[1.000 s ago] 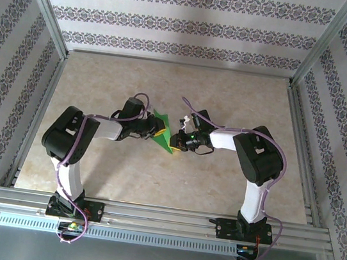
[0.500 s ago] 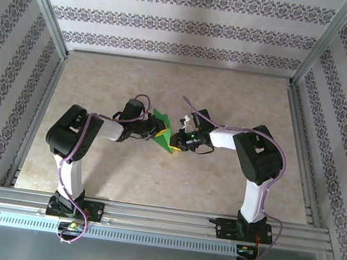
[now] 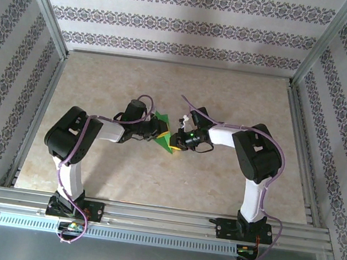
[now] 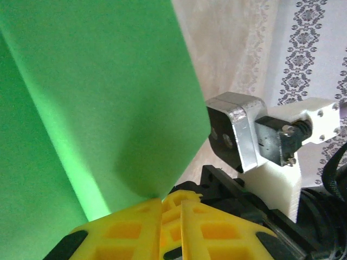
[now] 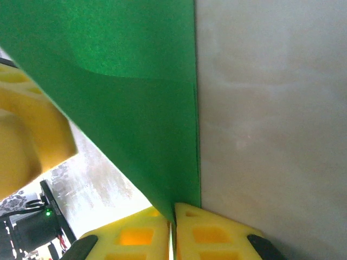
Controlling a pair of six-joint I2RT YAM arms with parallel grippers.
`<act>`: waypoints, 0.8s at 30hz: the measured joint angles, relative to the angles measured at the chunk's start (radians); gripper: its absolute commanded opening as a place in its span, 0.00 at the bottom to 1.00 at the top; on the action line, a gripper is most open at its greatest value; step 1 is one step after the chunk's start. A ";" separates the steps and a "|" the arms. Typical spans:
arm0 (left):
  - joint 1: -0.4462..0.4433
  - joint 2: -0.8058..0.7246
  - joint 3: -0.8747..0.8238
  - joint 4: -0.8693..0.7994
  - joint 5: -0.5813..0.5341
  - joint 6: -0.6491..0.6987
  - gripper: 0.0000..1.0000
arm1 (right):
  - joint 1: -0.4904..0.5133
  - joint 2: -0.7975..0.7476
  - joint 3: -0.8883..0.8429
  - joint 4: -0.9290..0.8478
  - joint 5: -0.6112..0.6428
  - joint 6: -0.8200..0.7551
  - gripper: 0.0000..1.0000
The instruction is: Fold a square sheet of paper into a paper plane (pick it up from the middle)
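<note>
The bright green sheet of paper (image 3: 162,135), folded into a pointed wedge, hangs just above the table centre between both grippers. My left gripper (image 3: 155,129) is still slightly open at its left side; in the left wrist view the yellow fingertips (image 4: 135,216) are slightly apart by the lower corner of the green sheet (image 4: 97,92). From the right, my right gripper (image 3: 176,141) is shut on the other edge. The right wrist view has the sheet (image 5: 130,97) running down into the closed right gripper (image 5: 173,208), with a left finger (image 5: 27,146) behind it.
The beige table (image 3: 229,99) is bordered by metal frame rails (image 3: 43,92) and patterned walls. The right arm's wrist block (image 4: 238,135) sits close to the left gripper. Both arm bases stand at the near edge (image 3: 161,219).
The left gripper has edged slightly right toward the right gripper, and the paper between them looks a little narrower. Only the right grip holds.
</note>
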 measured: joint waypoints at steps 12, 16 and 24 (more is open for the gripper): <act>0.000 0.000 0.013 -0.046 -0.012 0.033 0.14 | 0.000 0.019 0.048 -0.084 0.003 -0.051 0.16; 0.000 0.000 0.020 -0.064 -0.026 0.038 0.13 | 0.000 0.020 0.052 -0.089 -0.003 -0.060 0.19; 0.000 0.003 0.034 -0.087 -0.035 0.042 0.12 | 0.000 0.020 0.054 -0.090 -0.008 -0.062 0.20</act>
